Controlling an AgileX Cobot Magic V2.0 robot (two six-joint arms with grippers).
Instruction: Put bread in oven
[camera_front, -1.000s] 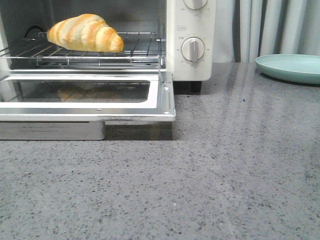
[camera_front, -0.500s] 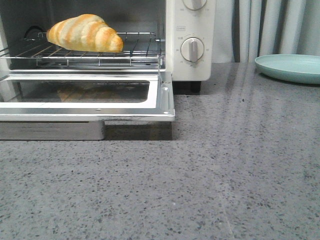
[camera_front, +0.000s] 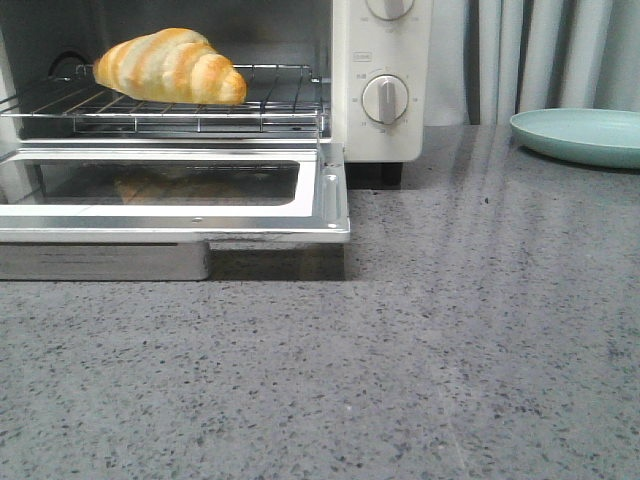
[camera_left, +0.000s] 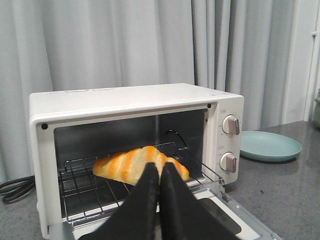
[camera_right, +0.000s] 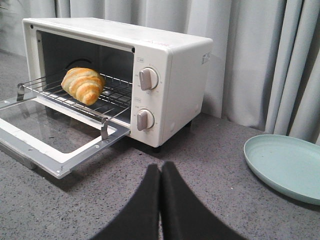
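The bread (camera_front: 170, 66), a golden-orange striped crescent roll, lies on the wire rack (camera_front: 270, 105) inside the white oven (camera_front: 380, 130). The oven's glass door (camera_front: 335, 200) hangs open, flat over the counter. The bread also shows in the left wrist view (camera_left: 125, 167) and in the right wrist view (camera_right: 83, 85). My left gripper (camera_left: 160, 167) is shut and empty, held back from the oven mouth in line with the bread. My right gripper (camera_right: 160, 167) is shut and empty above the grey counter, right of the door. Neither gripper shows in the front view.
A pale green plate (camera_front: 580, 135) lies on the counter right of the oven; it also shows in the right wrist view (camera_right: 285, 165). Two round dials (camera_front: 385, 98) are on the oven's right panel. Grey curtains (camera_right: 260, 55) hang behind. A black cord (camera_left: 12, 190) lies left of the oven.
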